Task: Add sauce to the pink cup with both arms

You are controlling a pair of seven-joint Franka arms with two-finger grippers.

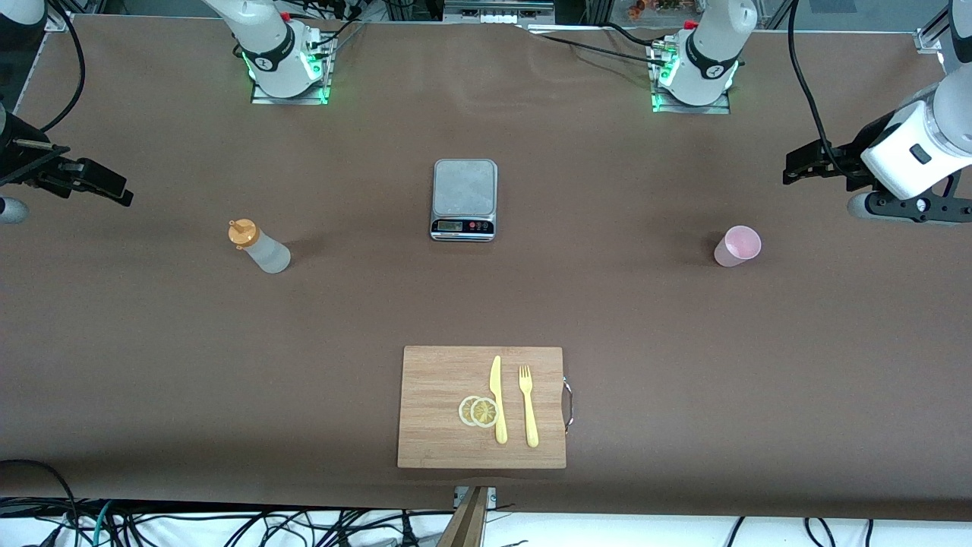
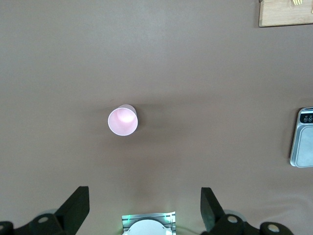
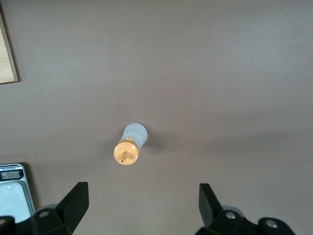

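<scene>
The sauce (image 1: 258,247) (image 3: 131,143), a frosted-white squeeze bottle with an orange cap, stands upright on the brown table toward the right arm's end. The pink cup (image 1: 736,245) (image 2: 122,120) stands upright toward the left arm's end, and its inside looks empty. My right gripper (image 1: 112,190) (image 3: 142,186) hangs open over the table's edge at its own end, apart from the bottle. Over the other end, my left gripper (image 1: 795,170) (image 2: 143,191) is also open, clear of the cup. Neither gripper holds anything.
A grey kitchen scale (image 1: 464,199) sits mid-table between bottle and cup. Nearer the front camera lies a wooden cutting board (image 1: 437,410) with a yellow knife (image 1: 497,399), a yellow fork (image 1: 528,406) and two lemon slices (image 1: 478,411). Two green-lit arm bases (image 1: 288,76) stand along the table's robot side.
</scene>
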